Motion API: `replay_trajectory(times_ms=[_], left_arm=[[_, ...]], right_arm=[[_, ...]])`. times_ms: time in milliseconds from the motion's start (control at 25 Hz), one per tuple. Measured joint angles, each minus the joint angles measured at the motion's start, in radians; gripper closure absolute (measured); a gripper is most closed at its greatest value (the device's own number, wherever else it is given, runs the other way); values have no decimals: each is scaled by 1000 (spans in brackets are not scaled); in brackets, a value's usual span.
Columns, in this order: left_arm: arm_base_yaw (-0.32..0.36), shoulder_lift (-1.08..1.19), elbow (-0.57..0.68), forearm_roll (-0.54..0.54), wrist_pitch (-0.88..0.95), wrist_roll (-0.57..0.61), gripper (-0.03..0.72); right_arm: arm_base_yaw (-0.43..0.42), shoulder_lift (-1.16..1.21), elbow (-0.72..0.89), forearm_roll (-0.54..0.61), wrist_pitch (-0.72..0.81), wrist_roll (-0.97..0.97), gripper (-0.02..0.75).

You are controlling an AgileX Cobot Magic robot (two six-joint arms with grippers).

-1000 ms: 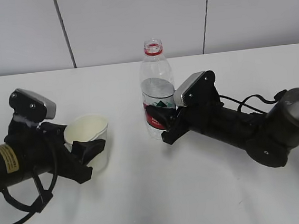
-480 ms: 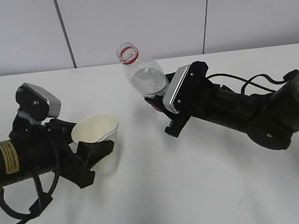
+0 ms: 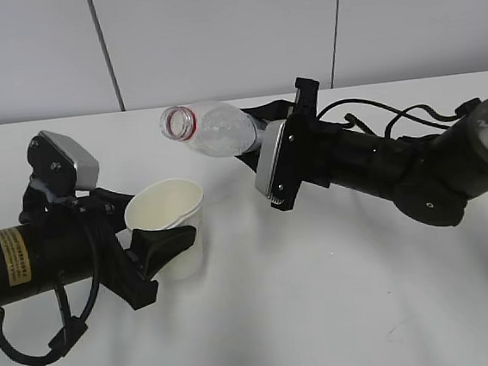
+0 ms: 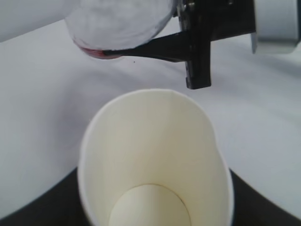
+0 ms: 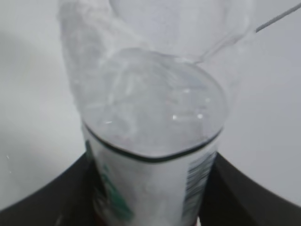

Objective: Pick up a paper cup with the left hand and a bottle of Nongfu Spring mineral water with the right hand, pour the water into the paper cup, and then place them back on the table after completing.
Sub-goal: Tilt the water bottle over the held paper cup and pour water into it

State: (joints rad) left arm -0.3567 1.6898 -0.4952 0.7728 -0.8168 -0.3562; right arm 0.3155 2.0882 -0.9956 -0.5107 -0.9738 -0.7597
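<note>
Right tool (image 3: 268, 146) around clear ribbed bottle (image 3: 213, 131)

Lab-like test bench, bare white table (image 3: 326, 313), grey panelled wall (image 3: 213, 39)

Matt cream paper cup (image 3: 171, 225), clear glossy plastic bottle (image 3: 213, 132), smooth matt white table (image 3: 326, 313), matt black fingers (image 3: 159, 243).

one white paper cup (image 3: 168, 225), open top, nothing visible inside. one clear plastic water bottle (image 3: 213, 132), red neck ring, uncapped, label partly hidden. two black robot arms: one left gripper (image 3: 138, 245), one right gripper (image 3: 278, 158). two grey box-like camera modules, one per wrist (image 3: 71, 162) (image 3: 272, 159). one yellow sticker (image 3: 11, 256), on left arm. one plain white tabletop (image 3: 324, 296).
</note>
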Motion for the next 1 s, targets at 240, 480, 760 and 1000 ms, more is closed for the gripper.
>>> replay_trajectory(times_ms=[240, 480, 760, 1000], left_arm=[[0, 0, 0, 34, -26, 0, 270], [0, 0, 0, 53, -28, -1, 270], [0, 0, 0, 66, -28, -1, 270], [0, 0, 0, 105, -28, -1, 270]], right_arm=[[0, 0, -9, -2, 0, -136, 346], [0, 0, -19, -2, -8, -249, 347], [0, 0, -20, -2, -76, -359, 348], [0, 0, -20, 6, -82, -429, 349]])
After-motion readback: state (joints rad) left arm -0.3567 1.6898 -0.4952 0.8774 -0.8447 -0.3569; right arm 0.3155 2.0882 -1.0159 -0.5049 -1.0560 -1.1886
